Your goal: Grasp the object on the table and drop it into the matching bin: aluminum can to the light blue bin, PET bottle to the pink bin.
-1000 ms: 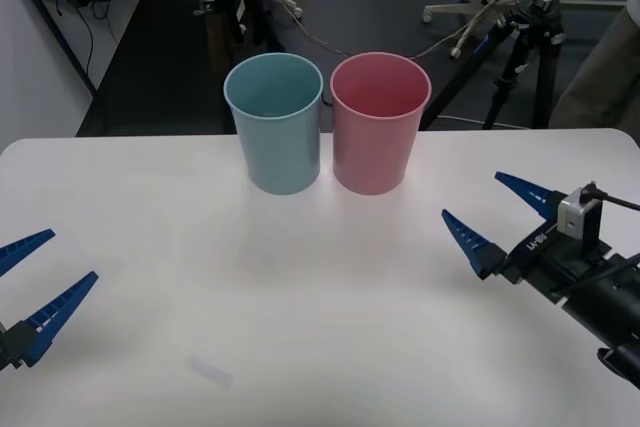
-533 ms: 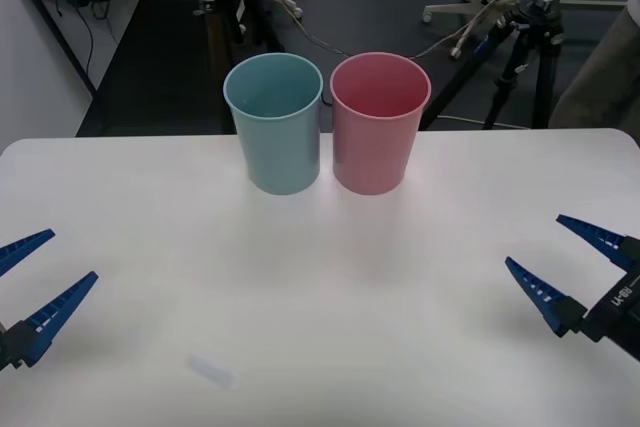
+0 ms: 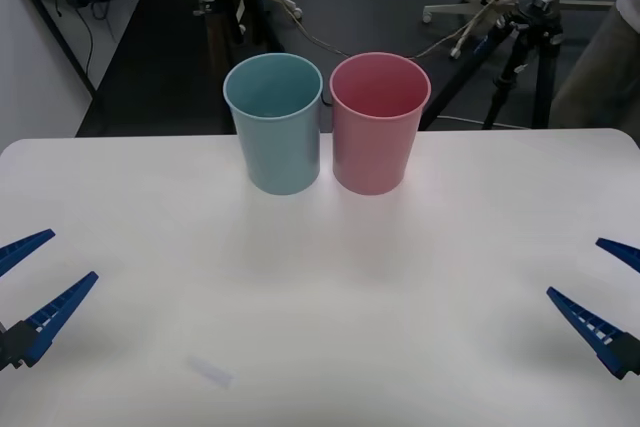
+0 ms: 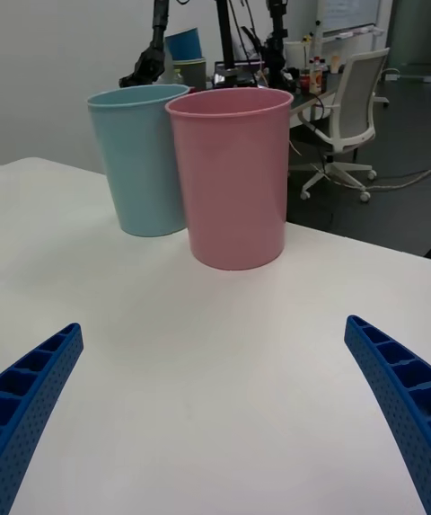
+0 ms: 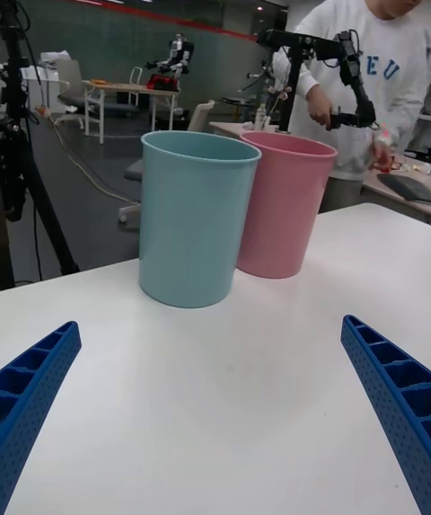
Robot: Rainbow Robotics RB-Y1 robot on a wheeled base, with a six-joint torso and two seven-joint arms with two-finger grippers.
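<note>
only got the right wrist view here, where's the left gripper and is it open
Observer: The left gripper is open, at the table's near left edge.
Operator: and where does my right one sit from up top
Observer: The right gripper is open at the near right edge, well short of the pink bin and off to its right.
Operator: anything lying on the left half
Observer: A small pale mark near the front edge, left of centre; I cannot tell what it is.
</note>
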